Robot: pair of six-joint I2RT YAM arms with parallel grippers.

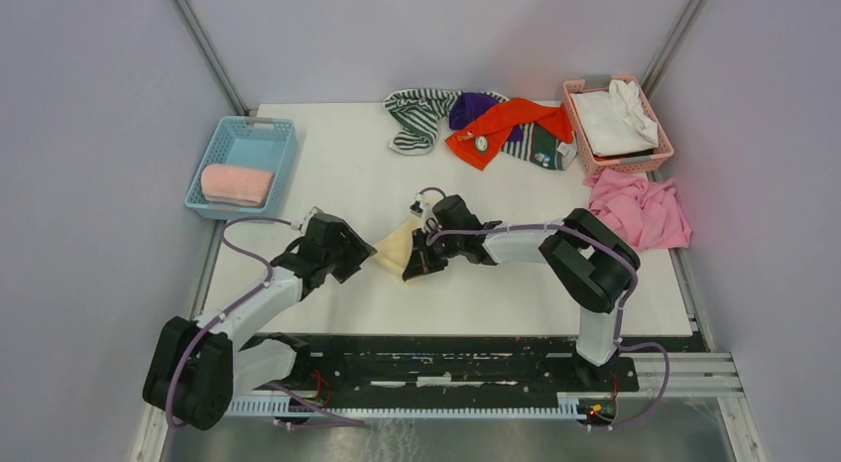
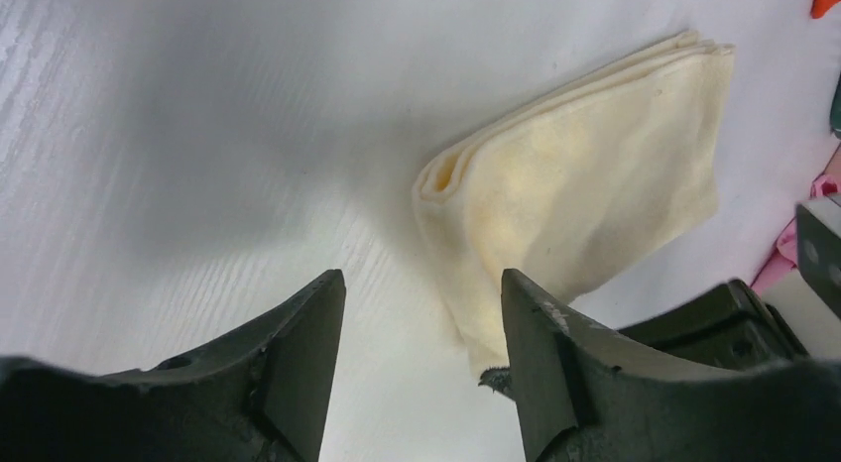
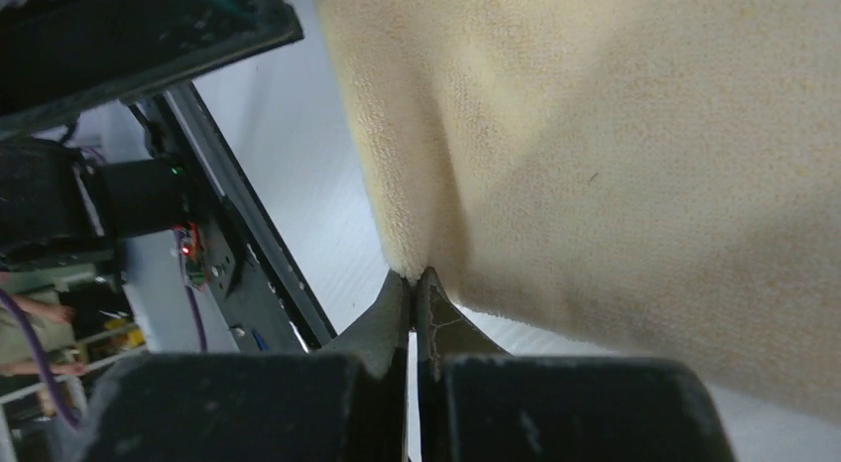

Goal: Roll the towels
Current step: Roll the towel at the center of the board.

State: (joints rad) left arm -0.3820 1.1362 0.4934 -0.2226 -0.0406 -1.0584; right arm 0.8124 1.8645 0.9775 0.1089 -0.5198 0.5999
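Observation:
A folded pale yellow towel lies mid-table between my two grippers. My right gripper is shut on one corner of this towel, pinching the cloth at its fingertips; seen from above, the gripper sits at the towel's right side. My left gripper stands open at the towel's left end, and the near edge of the towel runs down beside its right finger. Nothing is clamped in it. More towels sit in a heap at the back: striped, purple, orange-red and dark green.
A blue basket at the left edge holds a rolled light pink towel. At the back right a pink basket holds white cloth. A crumpled pink cloth lies in front of it.

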